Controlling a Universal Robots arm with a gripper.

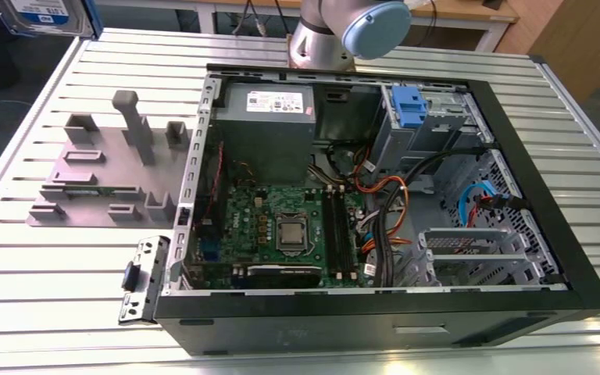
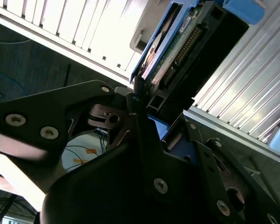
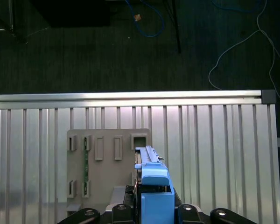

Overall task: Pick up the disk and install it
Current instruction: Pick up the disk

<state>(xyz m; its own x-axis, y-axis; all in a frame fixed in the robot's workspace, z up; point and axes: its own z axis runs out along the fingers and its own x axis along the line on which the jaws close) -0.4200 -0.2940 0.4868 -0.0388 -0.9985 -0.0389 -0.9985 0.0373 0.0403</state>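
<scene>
First wrist view — disk (image 3: 152, 179) edge-on, clamped by gripper (image 3: 152, 207), grey fixture plate (image 3: 107, 163) beyond.

The black computer case (image 1: 383, 320) lies open on top, so the way in from above is free. Inside, a tangle of orange and black wires (image 1: 383, 205) crowds the middle. A grey power box (image 1: 269, 117) and a blue-handled tray (image 1: 409, 105) fill the far end. Beside the case, tall posts (image 1: 125, 109) stick up from a grey plastic holder (image 1: 91, 186). The silver-grey disk in its blue frame (image 1: 41, 14), pinched in the black gripper (image 2: 149, 109), hangs well above them.
</scene>
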